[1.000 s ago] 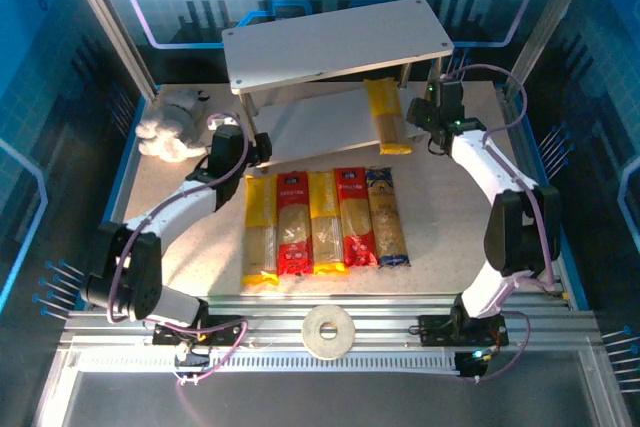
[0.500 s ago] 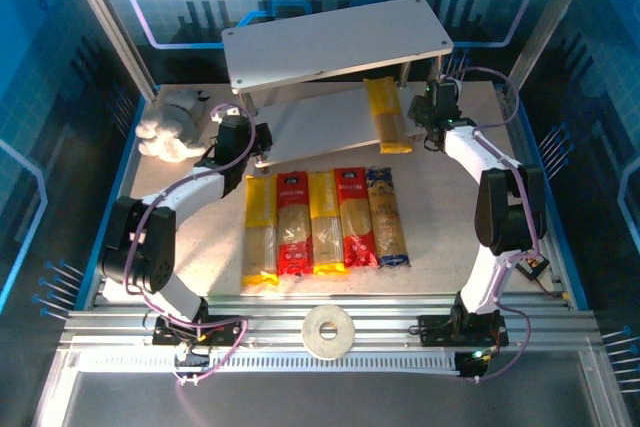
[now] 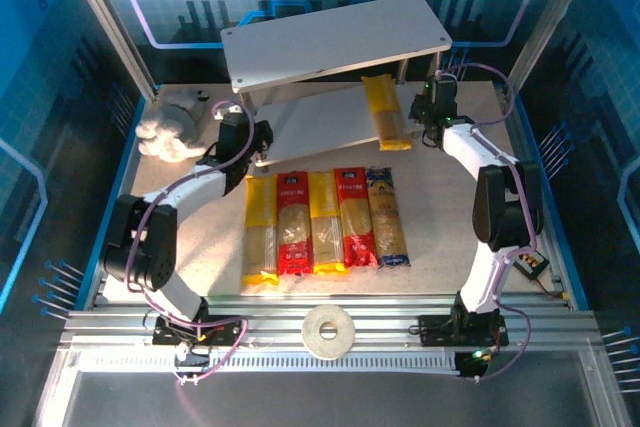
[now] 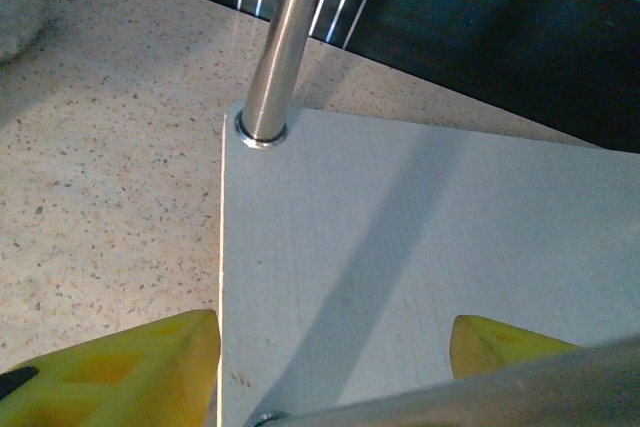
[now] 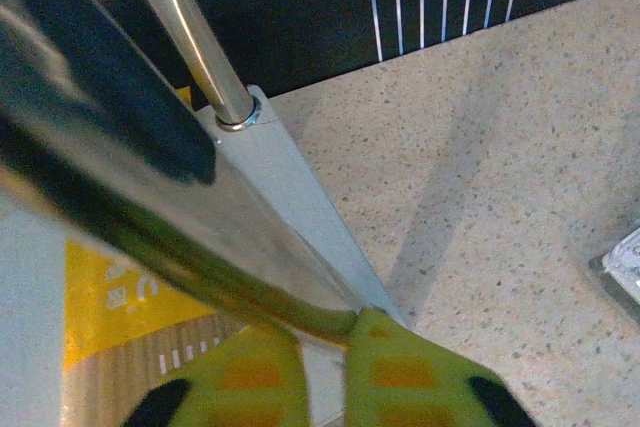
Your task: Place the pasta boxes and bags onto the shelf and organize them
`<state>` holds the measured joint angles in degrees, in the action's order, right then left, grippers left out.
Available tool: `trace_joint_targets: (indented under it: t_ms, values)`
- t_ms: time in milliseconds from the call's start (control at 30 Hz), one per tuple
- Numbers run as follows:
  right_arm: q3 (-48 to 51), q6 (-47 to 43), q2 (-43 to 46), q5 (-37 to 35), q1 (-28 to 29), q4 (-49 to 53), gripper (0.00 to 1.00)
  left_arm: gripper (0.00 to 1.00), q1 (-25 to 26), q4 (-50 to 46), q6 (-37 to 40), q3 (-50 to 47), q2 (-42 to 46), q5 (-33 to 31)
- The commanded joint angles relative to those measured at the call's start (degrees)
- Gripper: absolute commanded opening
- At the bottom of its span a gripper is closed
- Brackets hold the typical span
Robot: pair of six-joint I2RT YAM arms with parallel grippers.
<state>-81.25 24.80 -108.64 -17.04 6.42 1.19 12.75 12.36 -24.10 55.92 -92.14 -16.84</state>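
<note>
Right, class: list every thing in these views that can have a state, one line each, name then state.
shelf: standing, top board bare.
yellow pack: lying flat on the lower board.
five packs: flat in a row on the table.
tape roll: lying flat, untouched.
left pincer: open, fingers either side of a shelf leg.
right pincer: shut at a shelf leg.

right tool (image 5: 345, 352) closed, left tool (image 4: 325, 372) narrowed
</note>
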Motion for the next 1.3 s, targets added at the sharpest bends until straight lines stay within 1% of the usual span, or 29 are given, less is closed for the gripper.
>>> trace_joint_targets:
  t_ms: [0, 167, 333, 567, 700, 833, 900, 933, 967, 1000, 1067, 1100, 1133, 1200, 1267]
  values:
    - [1.84, 1.14, 2.56, -0.57, -1.19, -3.55, 0.0, 0.63, -1.5, -2.8, 3.91, -2.59, 4.76, -4.55]
    - [5.82, 0.87, 6.79, -1.1, -0.81, -4.08, 0.0, 0.64, -1.75, -4.14, 5.71, -4.26, 7.88, -5.81]
    - [10.4, 1.39, 12.01, -1.5, -0.5, -3.48, 0.0, 0.64, -2.82, -5.56, 6.32, -4.41, 9.35, -4.97]
    - [16.27, 2.95, 19.44, -1.12, 0.04, -0.47, 0.0, 0.64, -2.82, -6.47, 7.12, -4.88, 11.49, -4.8]
    - [20.59, 3.77, 23.34, -1.39, 0.79, -0.46, 0.0, 0.64, -2.82, -6.65, 7.2, -5.91, 12.41, -4.71]
    - [20.8, 2.52, 23.33, -2.55, 0.88, 0.5, 0.0, 0.65, -2.82, -6.65, 6.66, -7.11, 13.2, -3.65]
    - [19.72, 1.6, 22.62, -2.56, 0.88, 1.71, 0.0, 0.68, -2.82, -6.89, 6.6, -7.42, 13.51, -3.24]
    - [19.32, 1.24, 22.34, -2.39, 0.91, 2.15, 0.02, 0.69, -2.82, -7.2, 6.61, -7.63, 13.79, -2.92]
    - [18.92, 0.94, 22.26, -2.17, 0.88, 2.59, 0.08, 0.71, -2.82, -7.36, 6.51, -7.7, 14.03, -2.64]
    - [18.67, 0.85, 22.24, -2.12, 0.88, 3.02, 0.18, 0.74, -2.82, -7.88, 6.51, -7.86, 14.42, -2.25]
    - [18.83, 0.46, 22.92, -2.04, 0.88, 3.53, 0.43, 0.8, -2.82, -8.89, 6.38, -8.19, 15.47, -1.15]
    - [19.06, 0.3, 23.32, -2.03, 0.95, 3.72, 0.5, 0.83, -2.82, -9.77, 6.57, -8.27, 16.1, -0.35]
    - [19.62, -0.01, 24.3, -1.95, 0.97, 3.81, 0.59, 0.85, -2.87, -10.96, 6.68, -8.19, 16.89, 0.36]
    - [20.55, -0.6, 25.92, -1.42, 1.14, 4.04, 0.69, 0.87, -2.82, -12.85, 7.24, -8.09, 18.42, 2.01]
    - [20.98, -1.21, 27.62, -0.58, 1.33, 5.52, 0.75, 0.87, -2.82, -14.51, 7.57, -8.25, 20.54, 3.9]
